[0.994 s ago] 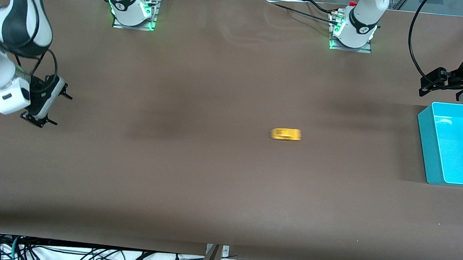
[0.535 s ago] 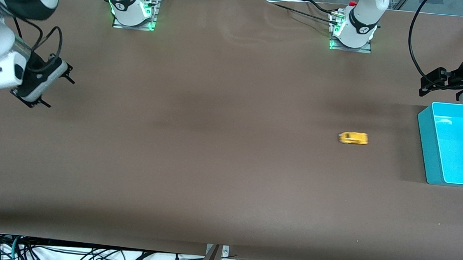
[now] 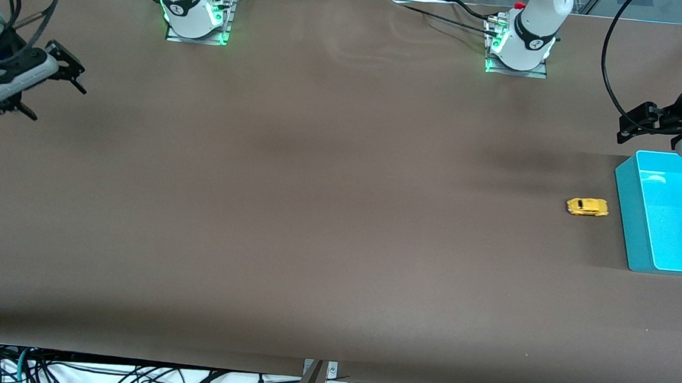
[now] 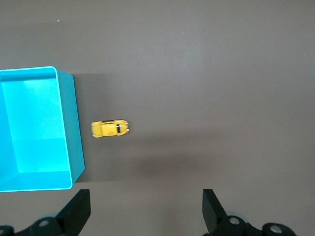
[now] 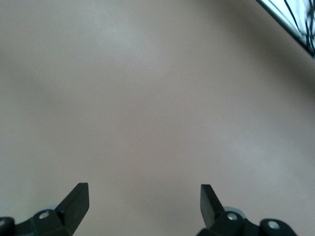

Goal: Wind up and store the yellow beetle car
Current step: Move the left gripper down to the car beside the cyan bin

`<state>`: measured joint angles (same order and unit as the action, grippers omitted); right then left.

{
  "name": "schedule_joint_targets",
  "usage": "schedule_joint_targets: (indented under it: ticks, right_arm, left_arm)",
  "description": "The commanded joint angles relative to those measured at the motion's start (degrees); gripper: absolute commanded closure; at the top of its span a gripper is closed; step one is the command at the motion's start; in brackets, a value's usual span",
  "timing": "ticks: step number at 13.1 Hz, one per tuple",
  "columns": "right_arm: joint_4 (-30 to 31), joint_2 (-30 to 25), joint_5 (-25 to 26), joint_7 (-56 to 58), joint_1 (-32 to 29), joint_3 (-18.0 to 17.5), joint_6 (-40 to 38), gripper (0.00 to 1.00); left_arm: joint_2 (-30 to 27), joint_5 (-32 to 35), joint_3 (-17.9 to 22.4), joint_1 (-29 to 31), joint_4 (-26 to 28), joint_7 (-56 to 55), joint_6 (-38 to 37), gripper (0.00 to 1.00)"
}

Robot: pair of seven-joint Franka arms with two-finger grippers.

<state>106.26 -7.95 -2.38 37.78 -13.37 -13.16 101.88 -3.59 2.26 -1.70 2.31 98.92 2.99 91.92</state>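
The yellow beetle car (image 3: 587, 206) stands on the brown table at the left arm's end, a short gap from the outer wall of a turquoise bin (image 3: 624, 208). The left wrist view looks down on the yellow beetle car (image 4: 110, 128) and the bin (image 4: 72, 123), which has nothing in it. My left gripper (image 3: 624, 128) hangs open over the table by the bin's corner, well clear of the car; in its own view the left gripper (image 4: 146, 209) holds nothing. My right gripper (image 3: 60, 105) is open in the air over the right arm's end of the table. Its own view shows the right gripper (image 5: 144, 204) over bare table.
The two arm bases (image 3: 194, 12) (image 3: 520, 44) stand along the table's edge farthest from the front camera. Cables hang below the table's near edge (image 3: 314, 375). A black cable (image 3: 609, 72) loops above the left gripper.
The car has rolled across the table toward the left arm's end and now sits beside the bin. My right gripper has risen and drawn back toward the table's end.
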Motion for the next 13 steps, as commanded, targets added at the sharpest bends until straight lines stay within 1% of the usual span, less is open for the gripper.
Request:
schedule_joint_targets:
  ticks: [1, 3, 5, 7, 9, 10, 13]
  right_arm:
    - [-1.23, -1.62, -0.25, -10.94, 2.03, 0.77, -4.4, 0.0]
    - [-1.23, -2.94, -0.25, -19.8, 2.99, 0.86, -6.6, 0.0]
    - [-1.31, -3.82, 0.01, -31.22, 5.71, 1.21, -6.87, 0.0]
    - [-1.66, -3.82, 0.19, -32.15, 5.72, 1.21, -6.79, 0.0]
    - [-1.84, -3.56, 0.27, -32.06, 5.63, 1.3, -6.79, 0.0]
    - [-2.8, -3.39, 0.27, -32.06, 5.63, 1.3, -6.87, 0.0]
    - [-2.9, -3.21, 0.27, -32.06, 5.63, 1.3, -7.22, 0.0]
  left_arm:
    - [1.82, 0.64, -0.41, 0.33, -2.07, 0.26, -1.92, 0.0]
    - [2.18, 0.2, -0.5, 0.15, -2.15, 0.35, -4.9, 0.0]
    - [2.7, 0.2, -0.5, 0.06, -2.15, 0.53, -5.09, 0.0]
    - [3.32, 0.2, -0.41, 0.41, -2.15, 2.01, -5.0, 0.0]
    - [3.5, -0.07, -0.41, 0.41, -1.98, 6.13, -5.0, 0.0]
    - [4.28, -0.07, -0.32, 0.76, -1.98, 10.33, -4.91, 0.0]
    - [5.78, -0.16, -0.32, 4.1, -1.45, 27.37, -4.82, 0.0]
